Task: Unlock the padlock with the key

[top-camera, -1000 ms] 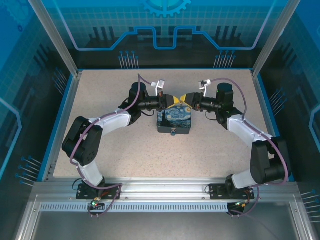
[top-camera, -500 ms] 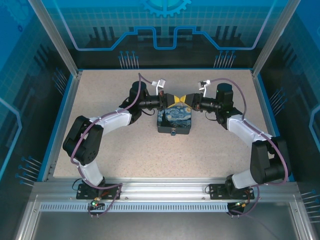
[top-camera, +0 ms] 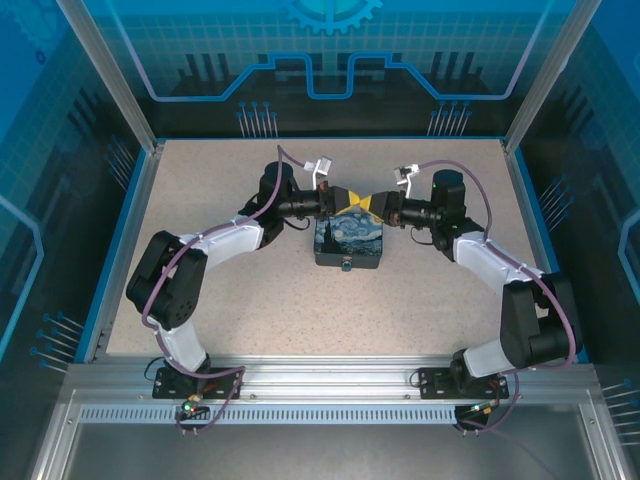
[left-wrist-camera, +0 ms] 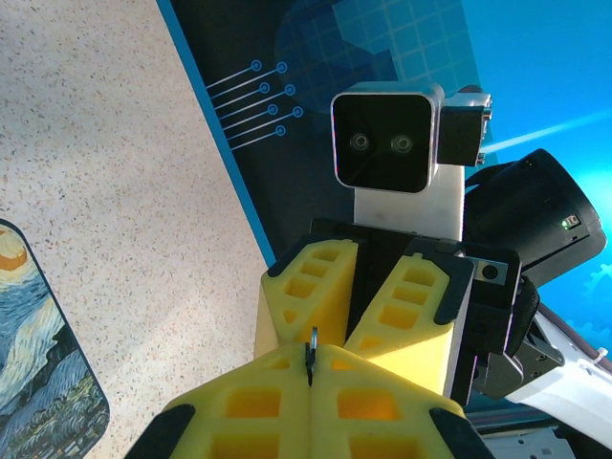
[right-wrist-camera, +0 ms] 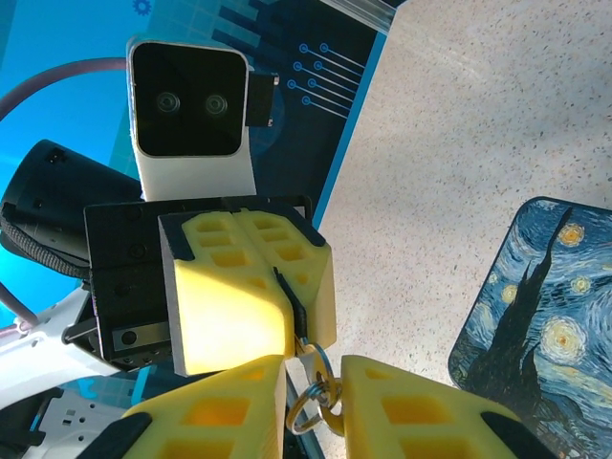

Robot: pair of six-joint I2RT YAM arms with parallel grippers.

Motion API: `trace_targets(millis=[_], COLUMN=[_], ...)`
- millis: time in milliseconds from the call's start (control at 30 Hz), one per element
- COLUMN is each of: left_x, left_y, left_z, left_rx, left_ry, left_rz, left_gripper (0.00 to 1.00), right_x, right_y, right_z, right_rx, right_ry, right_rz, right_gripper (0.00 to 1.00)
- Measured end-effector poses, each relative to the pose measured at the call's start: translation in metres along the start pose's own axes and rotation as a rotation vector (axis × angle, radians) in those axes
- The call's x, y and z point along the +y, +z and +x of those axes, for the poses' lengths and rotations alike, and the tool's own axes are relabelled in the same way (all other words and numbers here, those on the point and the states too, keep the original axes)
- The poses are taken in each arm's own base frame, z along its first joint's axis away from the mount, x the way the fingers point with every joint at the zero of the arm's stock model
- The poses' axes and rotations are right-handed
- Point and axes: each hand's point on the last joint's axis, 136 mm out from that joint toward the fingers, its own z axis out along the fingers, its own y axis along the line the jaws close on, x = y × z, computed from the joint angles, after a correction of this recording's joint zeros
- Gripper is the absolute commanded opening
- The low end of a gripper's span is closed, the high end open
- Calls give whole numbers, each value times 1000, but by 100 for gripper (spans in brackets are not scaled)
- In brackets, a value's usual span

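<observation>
The box (top-camera: 349, 240), a dark tin with a blue-and-yellow night-sky print, lies flat at the table's middle; its corner shows in the left wrist view (left-wrist-camera: 38, 354) and the right wrist view (right-wrist-camera: 545, 316). Both grippers meet tip to tip just above its far edge. My left gripper (top-camera: 349, 203) (left-wrist-camera: 311, 368) is shut on the key (left-wrist-camera: 310, 349), whose thin dark edge pokes out between the yellow pads. A key ring (right-wrist-camera: 290, 419) hangs from the key's head (right-wrist-camera: 316, 361). My right gripper (top-camera: 367, 203) (right-wrist-camera: 316, 387) has its two fingers part open on either side of that ring.
Speckled tabletop (top-camera: 250, 290) lies around the box. A blue rim (top-camera: 120, 260) and clear enclosure walls bound the table. The aluminium rail (top-camera: 330, 375) carrying both arm bases runs along the near edge.
The right gripper has barely moved, and its fingers have narrowed around the key ring. The left arm and box have stayed put.
</observation>
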Motion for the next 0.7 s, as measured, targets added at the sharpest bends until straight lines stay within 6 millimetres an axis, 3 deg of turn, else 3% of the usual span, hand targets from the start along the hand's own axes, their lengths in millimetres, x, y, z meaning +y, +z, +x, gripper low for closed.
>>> trace_targets(millis=[433,700], left_x=[0,1], left_y=[0,0], left_z=[0,0], left_rx=[1,1], left_ry=[-1,-2], left_rz=[0,-1], left_gripper=[0,0], right_x=[-2,-3], right_y=[0,-2], right_z=[1,-1], right_rx=[3,-5], right_ry=[5,7], right_rz=[2,5], right_gripper=[15,19])
